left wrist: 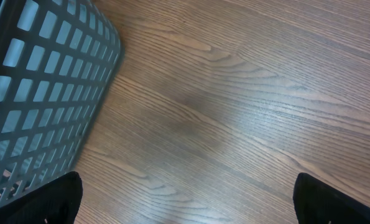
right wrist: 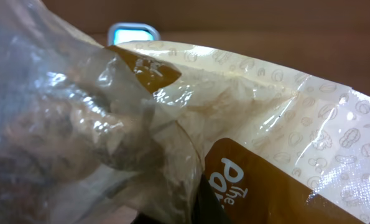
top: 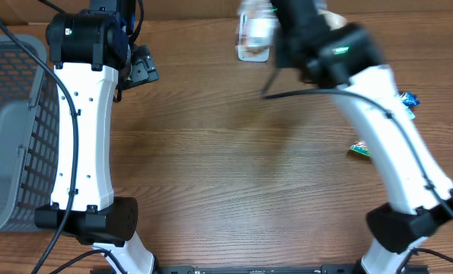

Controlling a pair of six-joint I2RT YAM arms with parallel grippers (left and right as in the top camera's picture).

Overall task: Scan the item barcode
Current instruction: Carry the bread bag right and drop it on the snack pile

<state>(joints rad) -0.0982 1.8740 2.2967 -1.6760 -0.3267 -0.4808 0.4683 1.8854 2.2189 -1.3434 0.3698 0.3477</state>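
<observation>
The right claw [top: 278, 30] is clenching a crinkly snack bag [right wrist: 265, 106], which is bulging just in front of its fingers. The left claw [left wrist: 188, 202] is hanging released beside the basket [left wrist: 41, 93]. The glossy film is creasing, so folds or glare may be hiding the barcode, and the thin pinch may be slipping.

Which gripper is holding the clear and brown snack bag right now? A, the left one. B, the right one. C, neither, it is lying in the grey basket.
B: the right gripper is shut on the snack bag at the far side of the table, and the bag fills the right wrist view. The left gripper stands open over bare wood beside the grey basket.
</observation>
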